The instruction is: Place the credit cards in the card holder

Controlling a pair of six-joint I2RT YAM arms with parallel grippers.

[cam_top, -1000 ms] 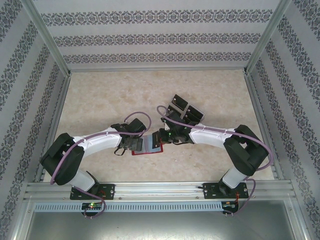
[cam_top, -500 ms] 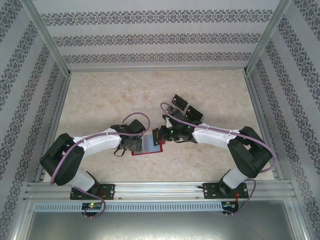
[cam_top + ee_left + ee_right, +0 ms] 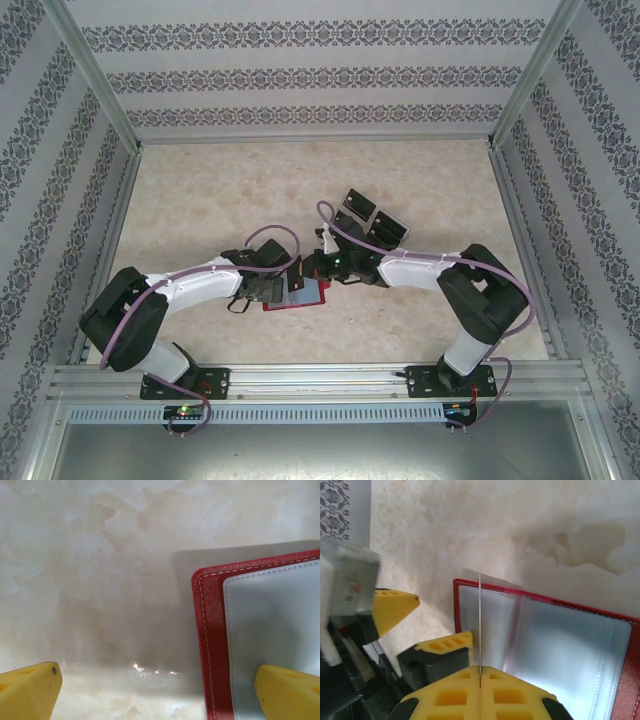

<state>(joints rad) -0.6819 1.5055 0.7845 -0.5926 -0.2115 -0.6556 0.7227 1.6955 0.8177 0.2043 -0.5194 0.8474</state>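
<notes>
Right jaws are clamped on one card [image 3: 479, 625], held edge-on just above the open wallet [image 3: 560, 645], close to a sleeve's edge. Left jaws stand wide open, one finger [image 3: 287, 690] resting on the grey sleeve, seemingly pinning the wallet near the middle of the counter [image 3: 200, 200]. Pockets look empty, so this seems the first insertion. More cards [image 3: 368, 218] wait just far-right of it, so most work is left.
</notes>
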